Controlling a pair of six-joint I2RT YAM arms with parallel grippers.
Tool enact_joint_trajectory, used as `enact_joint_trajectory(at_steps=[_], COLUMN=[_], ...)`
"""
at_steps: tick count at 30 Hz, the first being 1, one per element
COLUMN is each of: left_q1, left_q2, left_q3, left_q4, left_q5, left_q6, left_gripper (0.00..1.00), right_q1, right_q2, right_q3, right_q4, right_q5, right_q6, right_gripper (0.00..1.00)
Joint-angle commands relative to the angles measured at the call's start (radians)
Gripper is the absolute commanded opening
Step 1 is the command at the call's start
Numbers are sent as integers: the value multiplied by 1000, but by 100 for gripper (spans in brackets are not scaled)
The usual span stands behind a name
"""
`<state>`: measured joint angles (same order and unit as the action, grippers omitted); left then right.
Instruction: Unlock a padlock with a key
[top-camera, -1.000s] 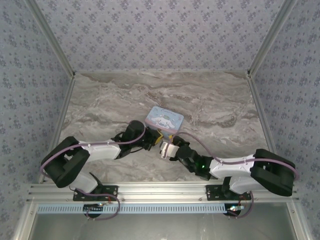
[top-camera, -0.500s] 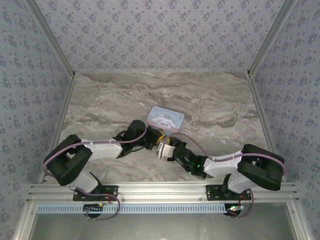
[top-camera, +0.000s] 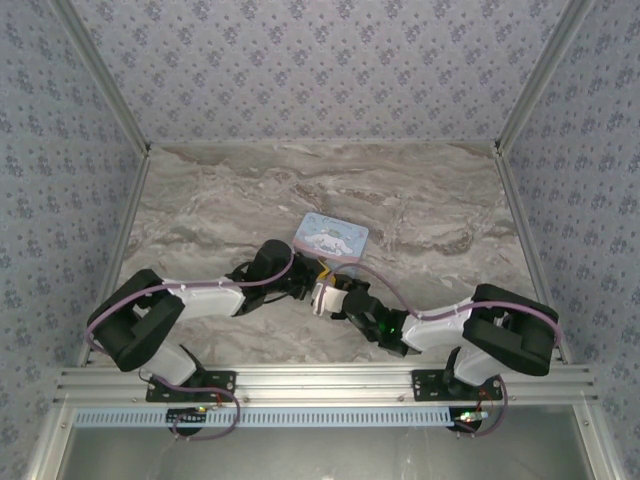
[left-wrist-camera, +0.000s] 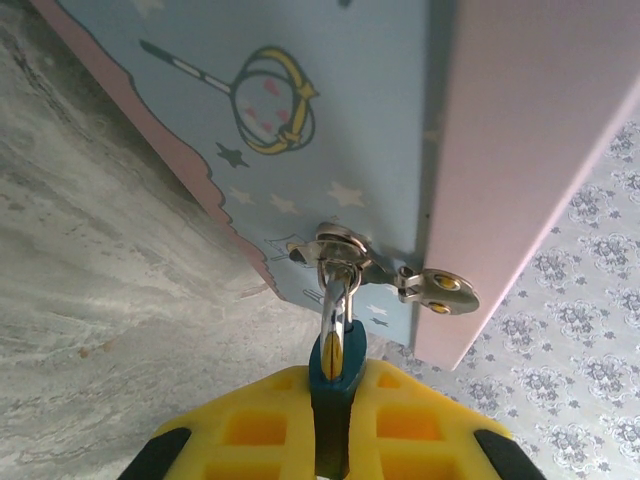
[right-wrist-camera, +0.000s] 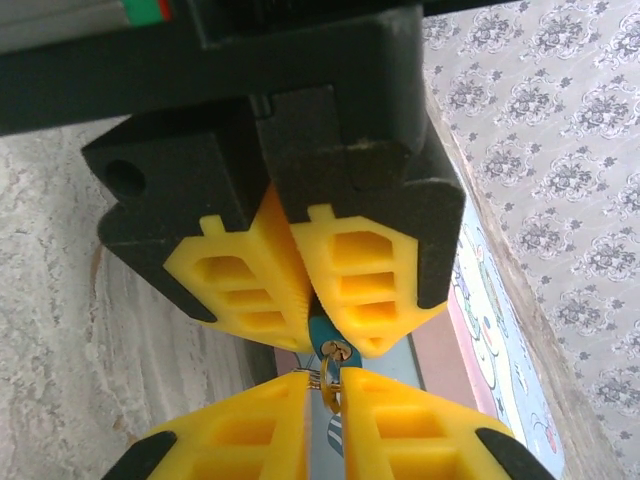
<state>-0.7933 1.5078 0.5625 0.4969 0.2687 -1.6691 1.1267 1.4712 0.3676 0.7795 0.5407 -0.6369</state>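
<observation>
Only the left jaws are closed tight: the left gripper (left-wrist-camera: 337, 378) clamps the teal padlock (left-wrist-camera: 336, 355), hooked through the clasp (left-wrist-camera: 345, 250) of the tin (left-wrist-camera: 330, 120) on the surface (left-wrist-camera: 90, 300); the right gripper (right-wrist-camera: 325, 400) is closing on the key (right-wrist-camera: 331, 385) at its base.

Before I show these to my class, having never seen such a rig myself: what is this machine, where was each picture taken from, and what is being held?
It is a robot: a left arm and a right arm bolted at the near edge of a marble table. One picture looks down from above and behind them; the other two come from a camera on each wrist. A pale-blue cartoon tin lies on the table. The left hand, with yellow fingers, is shut on a tiny teal padlock hanging from the tin's clasp. The right hand faces it, closing on something small and brassy, apparently the key.
</observation>
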Motion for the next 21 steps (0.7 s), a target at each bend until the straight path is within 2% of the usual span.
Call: enact_joint_trajectory(at_steps=[1,15,18,21], left_q1=[-8,-8,-8,-8], left_q2=[8,16,17,17], left_q3=[22,19,16,14], left_q4=[46,61,63,64], left_q5=[17,23,22,23], left_q6=[-8,-15,-17,-17], left_gripper=[0,0,0,0], right_q1=[-8,-16,-18,-23], right_q2=[17,63,68,62], right_q3=[25,41,44,42], right_q4=[48,90,98,97], right_q5=[29,30,27,16], right_q6=[12,15,17,24], right_gripper=[16,13,3,0])
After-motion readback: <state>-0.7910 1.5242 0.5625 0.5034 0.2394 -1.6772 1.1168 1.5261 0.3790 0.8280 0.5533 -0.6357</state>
